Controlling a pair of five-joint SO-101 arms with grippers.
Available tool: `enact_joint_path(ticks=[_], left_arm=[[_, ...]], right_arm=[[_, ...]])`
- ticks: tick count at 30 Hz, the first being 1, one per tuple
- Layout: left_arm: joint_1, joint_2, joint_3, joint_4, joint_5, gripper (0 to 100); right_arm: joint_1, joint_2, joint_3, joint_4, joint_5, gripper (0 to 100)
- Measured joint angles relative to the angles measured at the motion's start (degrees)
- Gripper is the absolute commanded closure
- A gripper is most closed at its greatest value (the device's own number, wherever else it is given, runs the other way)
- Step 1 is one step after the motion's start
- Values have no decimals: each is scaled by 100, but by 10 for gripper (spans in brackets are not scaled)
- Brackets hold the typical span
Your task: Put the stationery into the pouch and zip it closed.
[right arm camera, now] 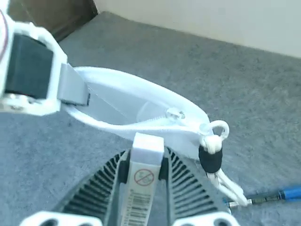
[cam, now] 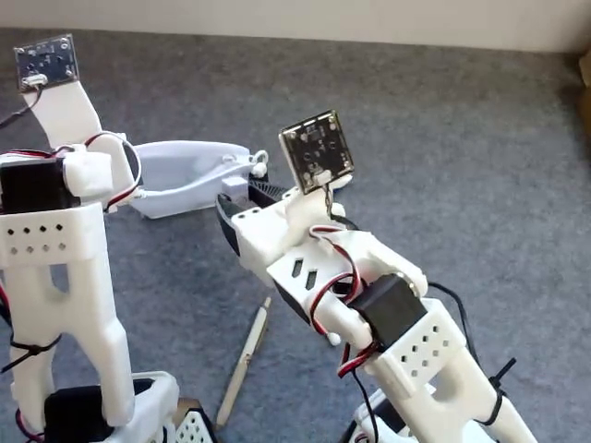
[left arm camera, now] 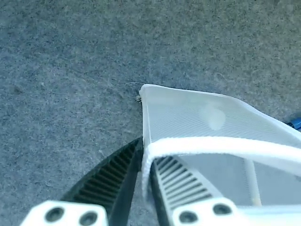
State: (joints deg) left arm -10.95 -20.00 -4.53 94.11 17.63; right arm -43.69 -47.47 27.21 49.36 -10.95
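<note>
At the mouth of the pouch (right arm camera: 131,101), my right gripper (right arm camera: 146,157) is clenched on a white labelled block (right arm camera: 141,183), poised just short of the opening. My left gripper (left arm camera: 143,155) pinches the pouch's rim, holding it open. Plenty left, I reckon: a pencil (cam: 244,355) and a blue pen (right arm camera: 284,193) lie on the grey mat (cam: 443,138), and the zip pull (right arm camera: 211,142) hangs undrawn.

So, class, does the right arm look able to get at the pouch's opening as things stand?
Probably yes. The left claw pinches the pouch by its rim, holding the mouth open, and the right claw, shut on a white block, sits just before that opening with nothing between.
</note>
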Motion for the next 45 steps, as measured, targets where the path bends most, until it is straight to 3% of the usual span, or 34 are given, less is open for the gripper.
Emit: enact_joint_path(ticks=[12,21,34,45], left_arm=[[0,0,0,-35,0,992],[0,0,9,-53,0,992],[0,-9,255,-308,0,992],[0,-18,255,-308,0,992]], right_arm=[[-18,-1820,1785,-2084,-422,995],[-18,-1890,2251,-3007,-422,995],[-18,-1881,2769,-5231,-422,995],[-18,-888,2769,-6180,-422,995]])
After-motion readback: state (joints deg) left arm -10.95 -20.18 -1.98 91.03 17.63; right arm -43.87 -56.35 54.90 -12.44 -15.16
